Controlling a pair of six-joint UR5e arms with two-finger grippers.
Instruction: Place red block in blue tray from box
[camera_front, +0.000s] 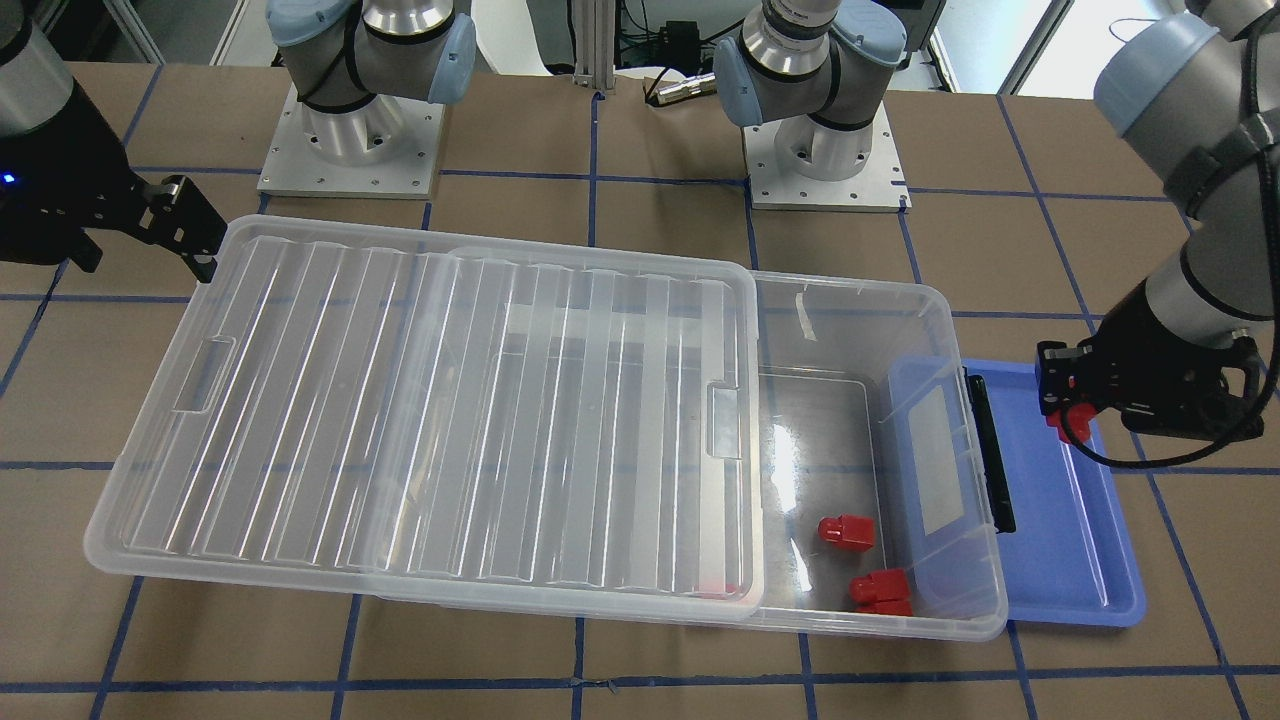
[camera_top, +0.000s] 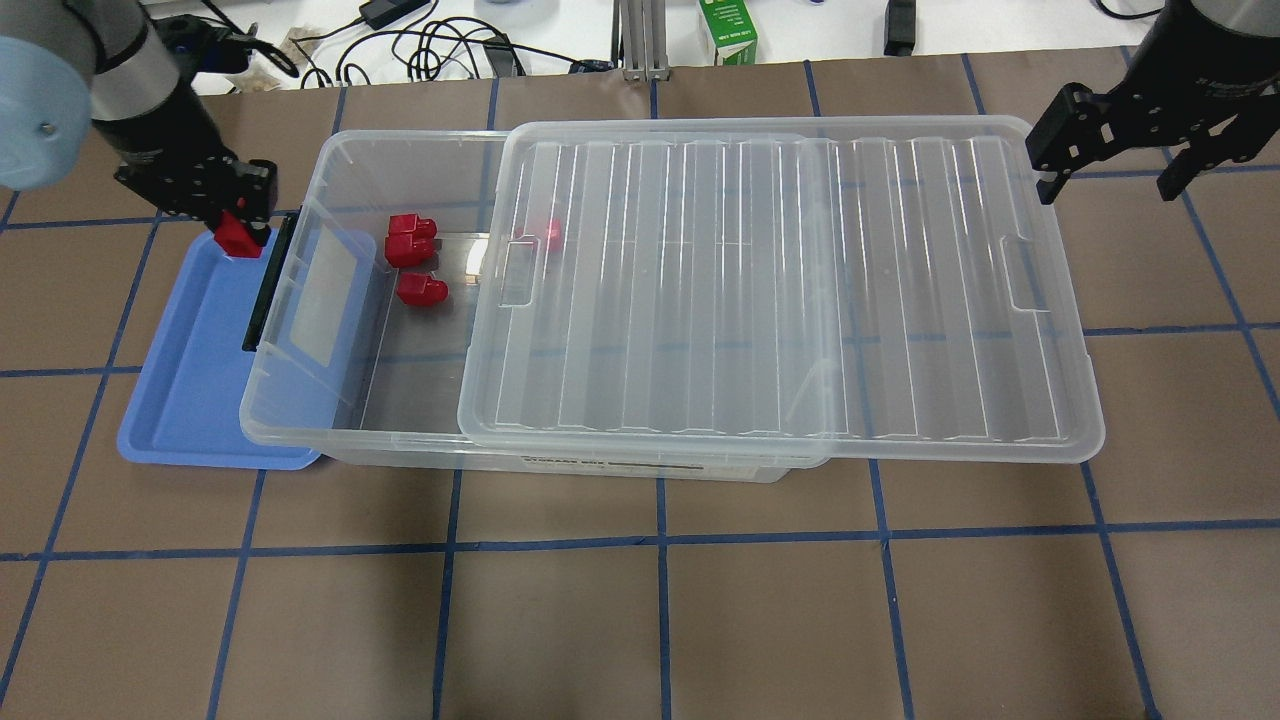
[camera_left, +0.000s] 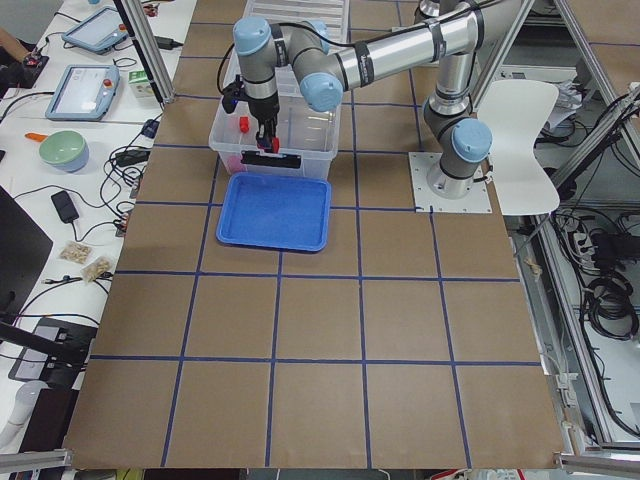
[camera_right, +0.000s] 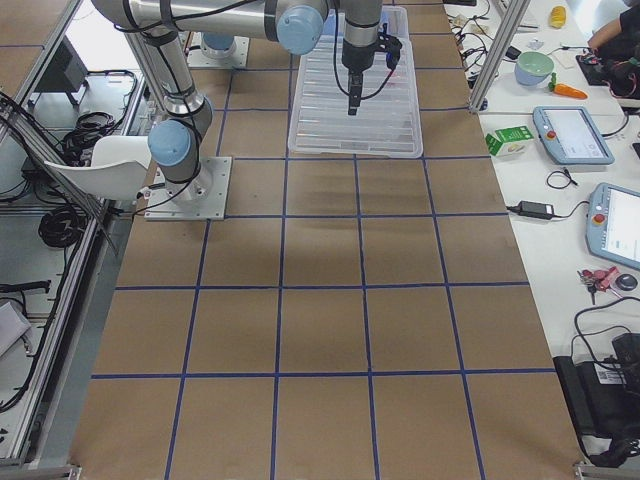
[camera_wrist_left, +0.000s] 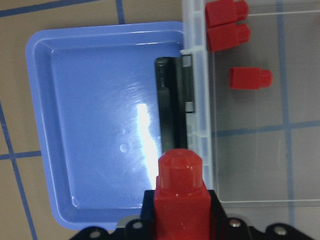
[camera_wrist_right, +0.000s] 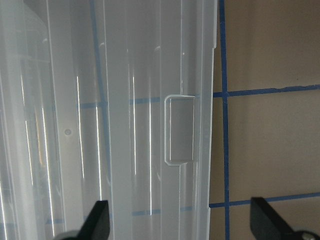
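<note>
My left gripper (camera_top: 238, 236) is shut on a red block (camera_wrist_left: 180, 192) and holds it above the far end of the blue tray (camera_top: 190, 350), near the box's black latch (camera_wrist_left: 172, 100). It also shows in the front view (camera_front: 1068, 414). Three more red blocks (camera_top: 412, 240) lie in the uncovered end of the clear box (camera_top: 400, 420). The ribbed lid (camera_top: 780, 290) is slid to the right and covers most of the box. My right gripper (camera_top: 1105, 160) is open and empty, its fingers (camera_wrist_right: 97, 220) astride the lid's far right edge.
The blue tray lies partly under the box's latch end (camera_front: 1050, 520). The arm bases (camera_front: 350, 130) stand behind the box. Brown table with blue tape lines (camera_top: 660, 540) stretches in front.
</note>
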